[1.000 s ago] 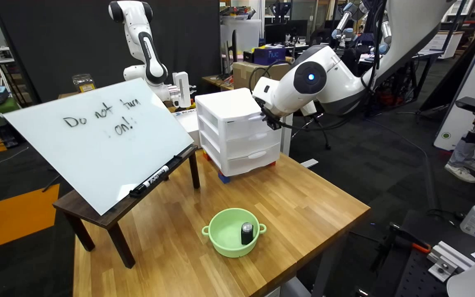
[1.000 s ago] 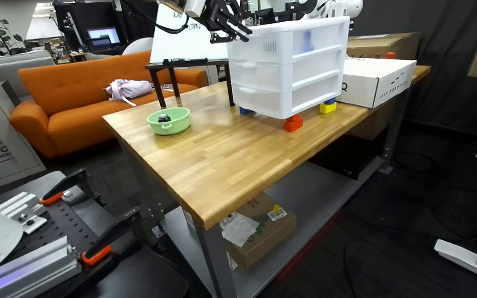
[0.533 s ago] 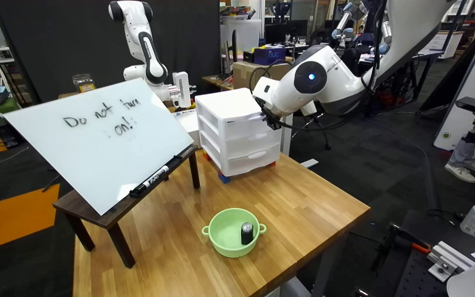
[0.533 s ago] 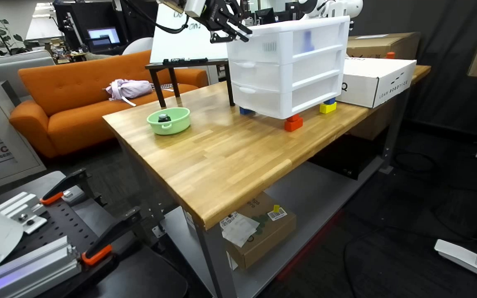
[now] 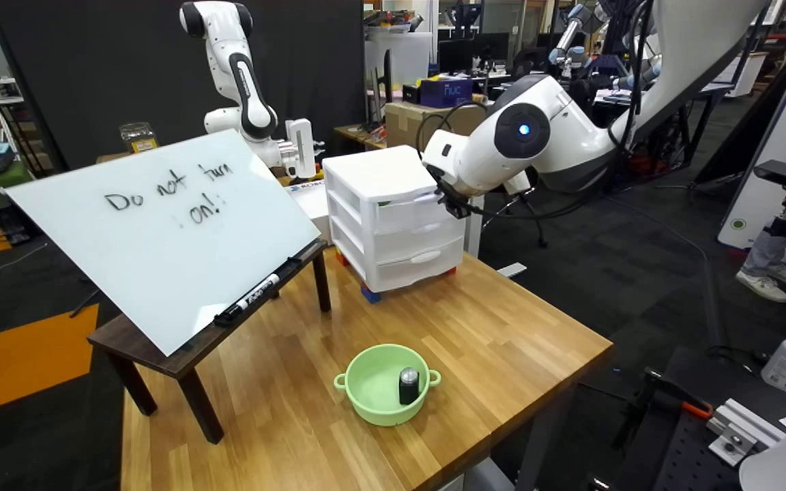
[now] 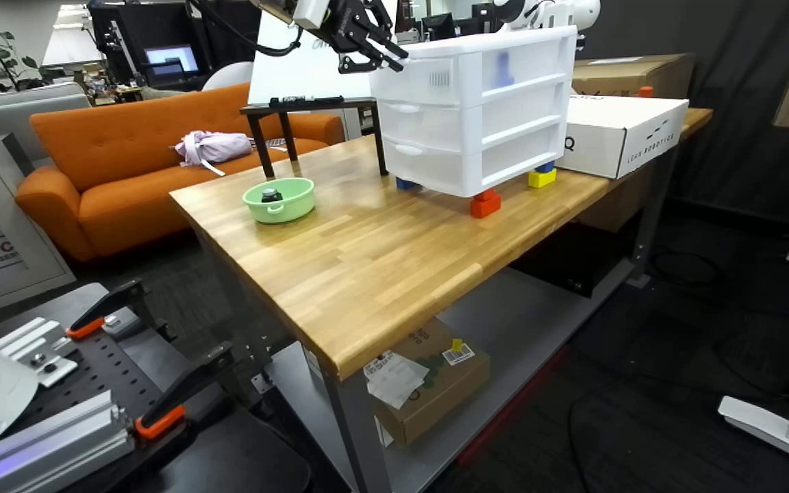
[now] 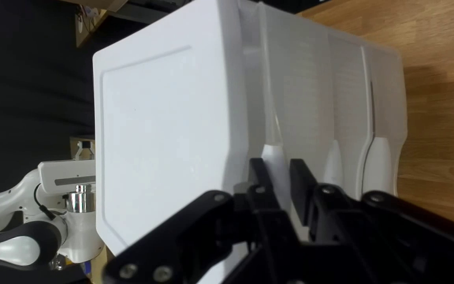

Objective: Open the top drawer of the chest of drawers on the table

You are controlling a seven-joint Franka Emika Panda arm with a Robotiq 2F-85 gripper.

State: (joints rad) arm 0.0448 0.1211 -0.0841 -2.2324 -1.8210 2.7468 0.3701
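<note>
Wooden table: in an exterior view the chest stands at its twelve o'clock. In the wrist view the top drawer, slightly out, is at the chest's three o'clock; the gripper, nearly closed, pinches its handle.

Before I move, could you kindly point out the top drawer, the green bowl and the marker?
Top drawer (image 7: 300, 90): wrist view, on its white front.
Green bowl (image 5: 370, 385): an exterior view, on its bare inside.
Marker (image 5: 258, 292): an exterior view, on the middle of its barrel.

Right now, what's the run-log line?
top drawer: slightly open | jaws: shut on its handle | chest: raised on coloured blocks | task: looks incomplete
</note>
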